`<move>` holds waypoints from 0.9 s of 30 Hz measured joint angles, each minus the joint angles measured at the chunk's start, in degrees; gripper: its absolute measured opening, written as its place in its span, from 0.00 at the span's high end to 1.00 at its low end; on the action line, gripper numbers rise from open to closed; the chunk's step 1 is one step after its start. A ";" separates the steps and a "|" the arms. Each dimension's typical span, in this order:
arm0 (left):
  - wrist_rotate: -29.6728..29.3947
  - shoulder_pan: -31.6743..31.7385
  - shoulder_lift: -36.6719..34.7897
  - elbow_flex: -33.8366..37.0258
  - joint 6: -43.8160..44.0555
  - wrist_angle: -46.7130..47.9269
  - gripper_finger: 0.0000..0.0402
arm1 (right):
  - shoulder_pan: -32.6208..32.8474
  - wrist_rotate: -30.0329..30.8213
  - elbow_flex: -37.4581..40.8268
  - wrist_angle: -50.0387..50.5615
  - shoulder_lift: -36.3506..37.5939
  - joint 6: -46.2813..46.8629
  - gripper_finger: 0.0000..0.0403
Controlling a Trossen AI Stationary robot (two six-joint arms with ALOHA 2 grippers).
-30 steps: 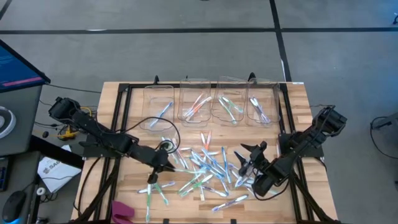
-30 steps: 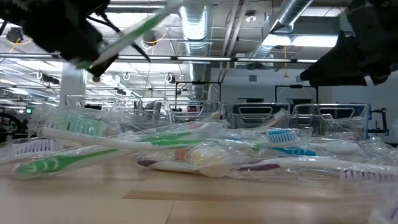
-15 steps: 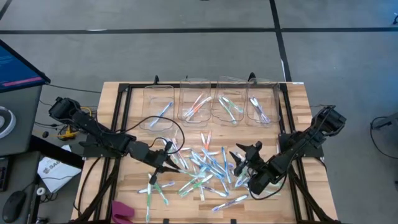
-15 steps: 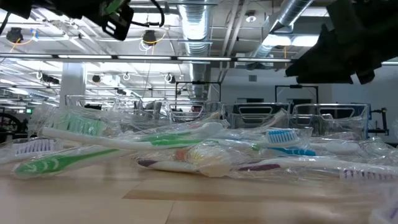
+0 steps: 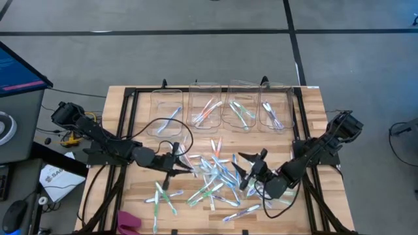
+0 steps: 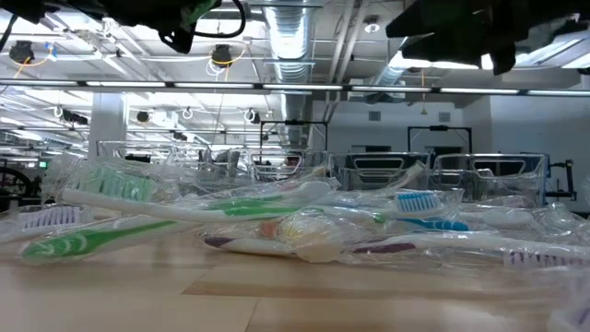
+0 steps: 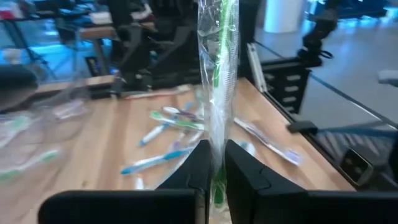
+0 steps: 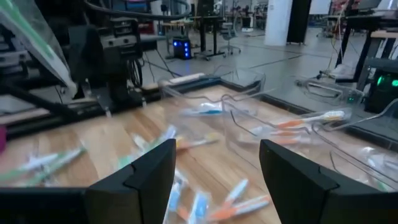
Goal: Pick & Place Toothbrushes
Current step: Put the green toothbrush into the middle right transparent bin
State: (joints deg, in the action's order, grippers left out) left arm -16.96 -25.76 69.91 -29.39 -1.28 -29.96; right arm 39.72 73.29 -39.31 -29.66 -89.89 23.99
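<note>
The wooden surface [image 5: 130, 98] carries a black frame and stands on a grey floor crossed by dark lines. Along its far edge sit four clear plastic bins [image 5: 221, 106], three with a few toothbrushes inside and the leftmost with just one. Most of the wrapped toothbrushes [image 5: 212, 177] lie scattered in a loose heap across the middle and near part of the surface; the low view shows green, blue and purple ones in crinkled clear wrappers. A pink cloth [image 5: 129, 220] lies at the near left corner.

The left end effector [image 5: 177, 164] hangs over the left side of the heap, its fingers pinched narrow on a green toothbrush in its wrapper [image 7: 219, 74], held upright between them. The right end effector [image 5: 247, 171] is raised above the right side of the heap, fingers spread wide, holding nothing.

Beyond the surface the room shows ceiling ducts and strip lights, with more workbenches and equipment farther back. A monitor [image 5: 19, 65] stands off the left edge.
</note>
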 joint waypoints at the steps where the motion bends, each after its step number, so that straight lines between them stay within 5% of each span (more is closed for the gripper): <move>1: -1.01 0.01 0.00 0.00 0.00 -0.62 0.96 | -0.48 0.00 0.00 -0.55 0.00 -0.02 0.44; 6: -3.19 1.17 0.02 0.00 0.08 -1.37 0.96 | -3.48 -0.86 0.00 -0.93 0.00 0.00 0.44; 12: -3.20 1.91 3.86 0.03 0.15 -6.04 0.96 | -6.13 -12.79 -0.24 -3.82 0.00 -1.28 0.44; 19: -3.16 3.87 11.61 0.02 0.04 -13.61 0.96 | -7.13 -20.58 -2.81 -3.91 0.00 -10.77 0.44; 27: -0.98 5.33 12.38 0.02 0.20 -16.57 0.96 | -6.79 -25.68 -5.28 -6.60 0.00 -21.28 0.44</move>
State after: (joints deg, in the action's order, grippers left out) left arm -17.94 -20.43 82.29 -29.36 -1.08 -46.52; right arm 32.94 47.62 -44.59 -36.26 -89.89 2.70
